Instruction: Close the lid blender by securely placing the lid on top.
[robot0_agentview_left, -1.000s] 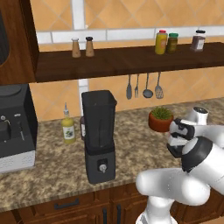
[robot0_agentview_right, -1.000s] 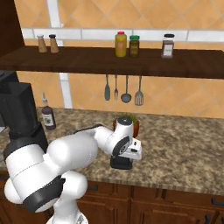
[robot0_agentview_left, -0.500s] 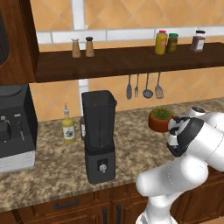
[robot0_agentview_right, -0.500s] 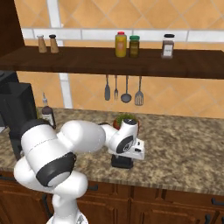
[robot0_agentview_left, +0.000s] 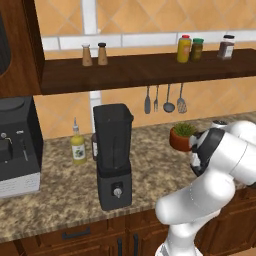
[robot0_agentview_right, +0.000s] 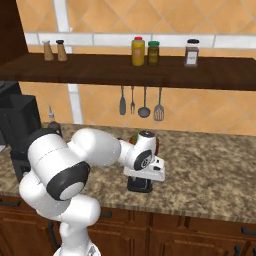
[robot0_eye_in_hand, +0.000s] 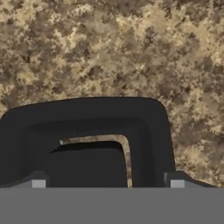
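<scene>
**Black lid on granite counter, gripper low over it**

Black, flat and square with rounded corners — the lid (robot0_eye_in_hand: 92, 127) lies on the speckled brown granite counter (robot0_eye_in_hand: 131, 48), seen from close above in the hand view. Gripper (robot0_eye_in_hand: 105, 183) set right down at the lid, one small fingertip (robot0_eye_in_hand: 38, 183) at the lid's left side and the other at its right; fingers apart, spanning the cap. Actual contact between pads and lid cannot be told from these views.

In the right base view, lid (robot0_agentview_right: 139, 185) seen as a dark block beneath the white hand, near the counter's front edge, beside a small potted plant (robot0_agentview_left: 181, 136).

Blender (robot0_agentview_left: 113, 155) standing upright on the counter well to the left of the lid — dark smoky jar on a black boxy base, silver knob at the front, jar top open. Yellow bottle (robot0_agentview_left: 77, 146) just left of the blender; black coffee machine (robot0_agentview_left: 17, 145) further left.

Utensils (robot0_agentview_left: 164, 99) hanging under the wooden shelf (robot0_agentview_left: 140, 70)
</scene>
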